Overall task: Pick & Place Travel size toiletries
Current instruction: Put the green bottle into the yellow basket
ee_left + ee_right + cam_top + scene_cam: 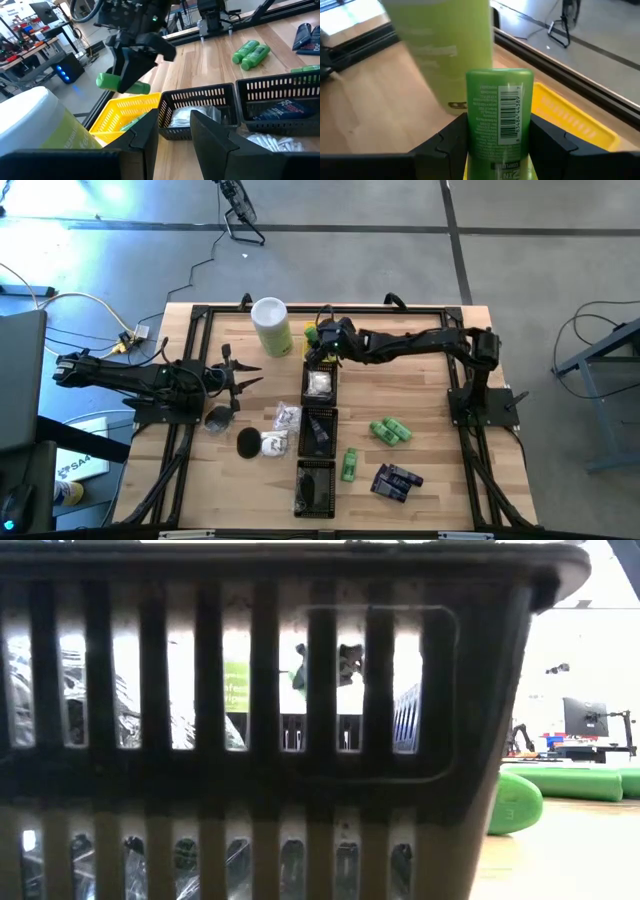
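My right gripper [499, 137] is shut on a bright green little bottle [499, 112], which hangs over the yellow tray [125, 112] at the table's far middle, next to the tall pale-green canister [271, 327]. At the left, my left gripper [246, 377] waits open with nothing between its fingers. More green bottles [390, 430] and dark blue packets [397, 480] lie on the wood to the right. White wrapped pieces [284, 418] and a black puck [248, 443] lie left of the row of black trays [318, 430]. My right gripper pinches the green bottle's two sides [520, 135] between its two fingers [551, 142]. It comes from the table's right side, slanting down. One end of the bottle [102, 80] sticks out past the fingers. The bottle is lifted clear above the yellow tray.
Several black slotted trays [316, 485] run in a row from the yellow tray toward the near edge; some hold packets and white pieces. One black tray wall [250, 740] fills the low view. A black frame [200, 310] borders the wooden table.
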Robot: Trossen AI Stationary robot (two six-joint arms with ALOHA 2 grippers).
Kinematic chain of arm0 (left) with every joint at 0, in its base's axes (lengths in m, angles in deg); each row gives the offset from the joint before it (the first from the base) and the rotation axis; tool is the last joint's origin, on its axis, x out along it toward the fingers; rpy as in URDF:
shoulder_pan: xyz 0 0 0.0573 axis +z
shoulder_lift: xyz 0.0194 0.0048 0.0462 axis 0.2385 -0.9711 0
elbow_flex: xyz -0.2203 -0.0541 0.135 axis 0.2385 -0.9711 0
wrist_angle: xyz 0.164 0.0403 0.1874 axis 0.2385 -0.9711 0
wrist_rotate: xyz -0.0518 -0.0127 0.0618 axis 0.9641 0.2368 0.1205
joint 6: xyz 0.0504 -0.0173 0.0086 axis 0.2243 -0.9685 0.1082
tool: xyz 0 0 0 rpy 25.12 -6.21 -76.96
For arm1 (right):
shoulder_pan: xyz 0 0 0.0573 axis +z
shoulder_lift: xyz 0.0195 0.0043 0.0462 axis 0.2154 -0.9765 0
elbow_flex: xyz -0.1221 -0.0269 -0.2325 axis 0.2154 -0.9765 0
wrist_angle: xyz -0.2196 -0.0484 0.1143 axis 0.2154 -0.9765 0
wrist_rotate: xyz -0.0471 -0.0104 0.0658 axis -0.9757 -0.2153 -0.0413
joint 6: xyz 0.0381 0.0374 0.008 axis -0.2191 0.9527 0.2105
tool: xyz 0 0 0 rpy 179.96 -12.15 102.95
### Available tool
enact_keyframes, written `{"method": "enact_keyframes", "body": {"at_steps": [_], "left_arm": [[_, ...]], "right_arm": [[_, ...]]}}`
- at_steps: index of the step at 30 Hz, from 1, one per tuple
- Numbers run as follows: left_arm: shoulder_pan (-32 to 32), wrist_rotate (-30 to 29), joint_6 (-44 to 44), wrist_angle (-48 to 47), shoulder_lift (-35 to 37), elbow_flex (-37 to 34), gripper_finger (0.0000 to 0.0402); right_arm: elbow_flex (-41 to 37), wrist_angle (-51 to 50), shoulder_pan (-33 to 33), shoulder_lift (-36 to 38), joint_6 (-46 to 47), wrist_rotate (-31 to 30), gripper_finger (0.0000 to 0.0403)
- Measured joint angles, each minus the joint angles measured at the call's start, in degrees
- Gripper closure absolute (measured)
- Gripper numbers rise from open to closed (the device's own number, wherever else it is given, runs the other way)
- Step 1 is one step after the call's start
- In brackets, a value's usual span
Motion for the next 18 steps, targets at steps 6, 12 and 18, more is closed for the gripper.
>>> {"method": "enact_keyframes", "body": {"at_steps": [6,12,18], "left_arm": [[0.0,0.0,0.0,0.0,0.0,0.0,0.0293],[0.0,-0.1,0.0,0.0,0.0,0.0,0.0293],[0.0,-0.1,0.0,0.0,0.0,0.0,0.0293]], "right_arm": [[0.0,-2.3,-1.8,-0.5,0.4,1.0,0.0239],[0.0,-1.9,-3.1,-2.8,1.9,4.5,0.0235],[0.0,-1.8,-3.3,-3.7,1.7,4.0,0.0215]]}}
